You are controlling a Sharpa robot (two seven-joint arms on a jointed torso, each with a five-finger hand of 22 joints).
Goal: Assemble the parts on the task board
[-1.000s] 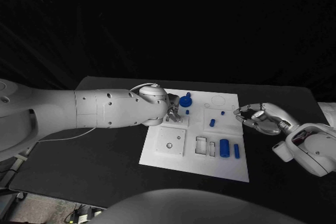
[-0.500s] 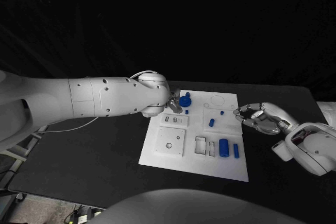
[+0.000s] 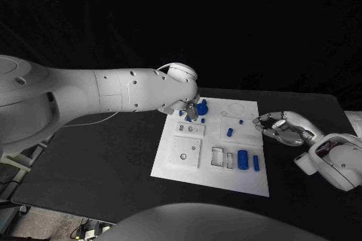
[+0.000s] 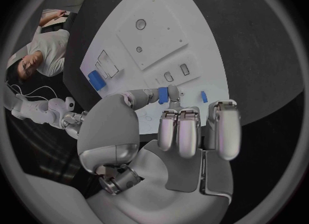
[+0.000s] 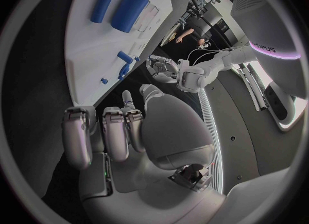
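Note:
The white task board (image 3: pixel 223 175) lies mid-table. My left hand (image 3: pixel 191 108) hovers over its far left corner, right beside a round blue knob (image 3: pixel 201 110). In the left wrist view the thumb tip lies against a small blue block, and I cannot tell whether the hand (image 4: pixel 183 131) grips it. A small blue peg (image 4: pixel 203 97) lies close by. My right hand (image 3: pixel 281 128) hangs at the board's right edge with its fingers curled in on nothing. A thick blue cylinder (image 3: pixel 242 159) and a slim one (image 3: pixel 256 163) lie near the board's front right.
A square plate with a hole (image 3: pixel 183 151), a small plate with two slots (image 3: pixel 190 129) and two rectangular recesses (image 3: pixel 222 157) are set in the board. Small blue pegs (image 3: pixel 229 131) stand near the board's middle. Black table lies all around.
My left hand has moved only a little, staying beside the blue knob. The right hand has stayed in place.

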